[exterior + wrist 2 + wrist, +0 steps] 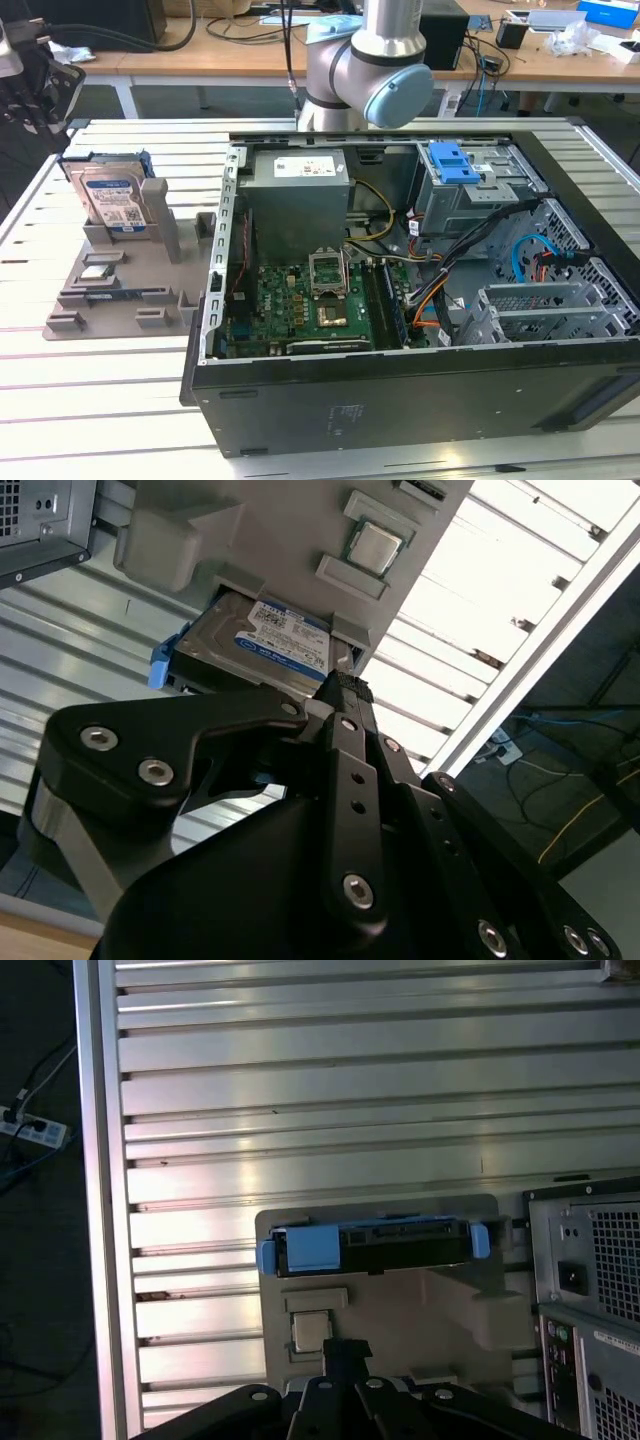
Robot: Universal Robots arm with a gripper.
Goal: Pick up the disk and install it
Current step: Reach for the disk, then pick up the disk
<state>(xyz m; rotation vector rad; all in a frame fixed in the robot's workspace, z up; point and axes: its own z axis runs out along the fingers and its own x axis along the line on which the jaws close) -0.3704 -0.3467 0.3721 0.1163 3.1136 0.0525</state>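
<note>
Jaws: the gripper [346, 1352] is hovering over the grey holder plate [470, 1305]. Its jaws are closing on nothing, their tips meeting in the first wrist view. In the second wrist view the gripper [345, 685] is hanging just short of the disk, apart from it.

Disk: the disk [112, 198] is standing on edge in a slot of the holder plate. In the exterior view its white and blue label is facing the camera. In the first wrist view it is showing edge-on, with the blue carrier frame [308, 1250] sticking out at both ends.

Holder plate: it is lying flat on the desk [120, 400], just beside the computer case on the exterior view's left.

Processor chip: a small square chip [310, 1332] is sitting in a recess of the same plate, near the disk and apart from it.

Computer case: the black case [400, 400] is lying on its side with the panel off, showing the green motherboard [300, 305] inside.

Power supply: the large grey box [298, 195] is sitting at the far side of the case, above the motherboard in the exterior view.

Drive cage: the grey metal cage [475, 195] with its blue handle [448, 160] is sitting in the far corner of the case, toward the exterior view's right.

Arm: the silver arm [370, 70] with pale blue joint caps is rising behind the case.

Desk: its ribbed aluminium top is carrying both the plate and the case.
</note>
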